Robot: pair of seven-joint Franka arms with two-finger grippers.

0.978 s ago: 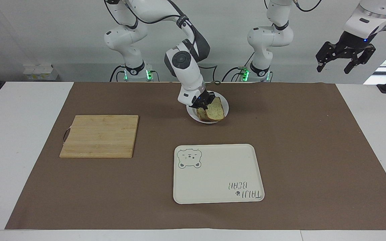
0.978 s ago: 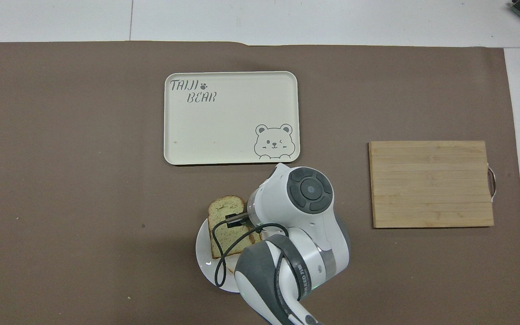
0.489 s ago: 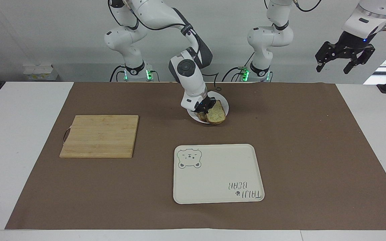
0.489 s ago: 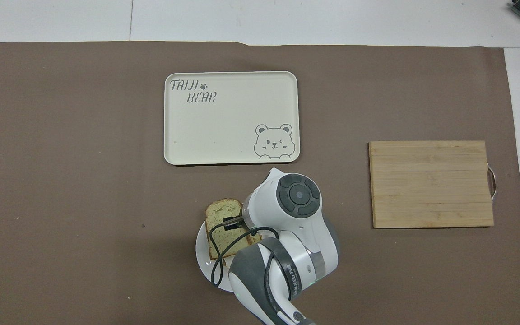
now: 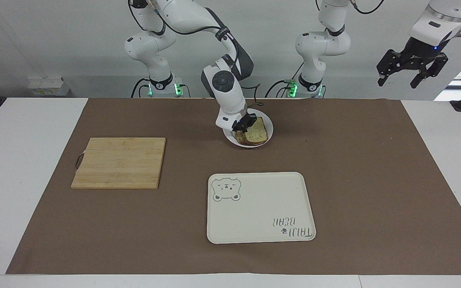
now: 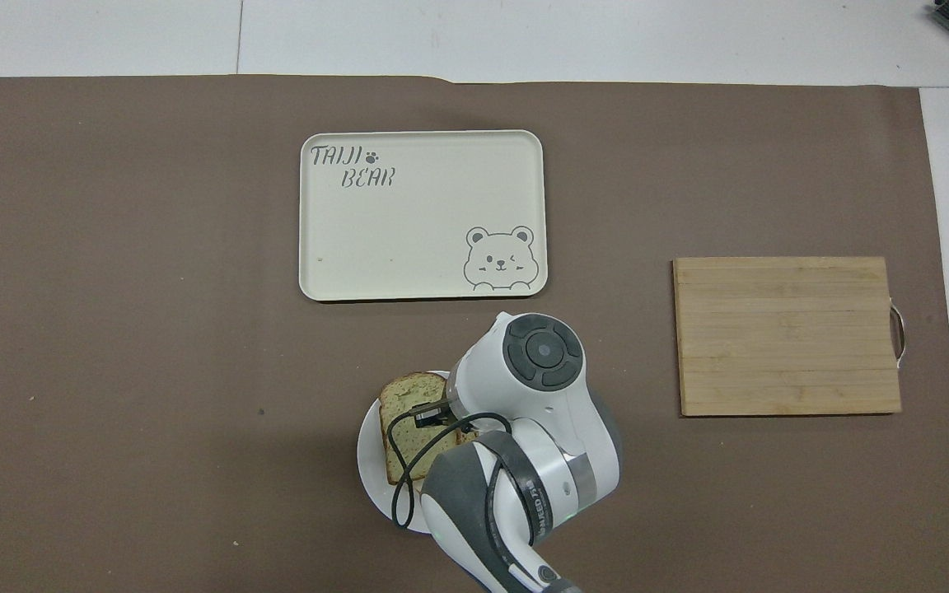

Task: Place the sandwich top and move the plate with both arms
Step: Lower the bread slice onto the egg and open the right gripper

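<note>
My arms (image 5: 230,88) are white with grey joints, and each end effector is black: my right end effector (image 5: 245,125) and my left end effector (image 5: 410,68). The bread (image 5: 257,134) has a pale, green-speckled crumb and a dark brown crust. The plate (image 5: 269,127) is glossy white. The tray (image 5: 260,208) is cream, printed with a grey bear face and grey lettering. The board (image 5: 119,162) is light wood with straight grain. A brown mat (image 5: 374,180) covers the white counter (image 5: 22,160).

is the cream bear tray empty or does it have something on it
Empty. The tray shows only its printed bear and lettering in both views; the sandwich top is over the plate, nearer the robots.
</note>
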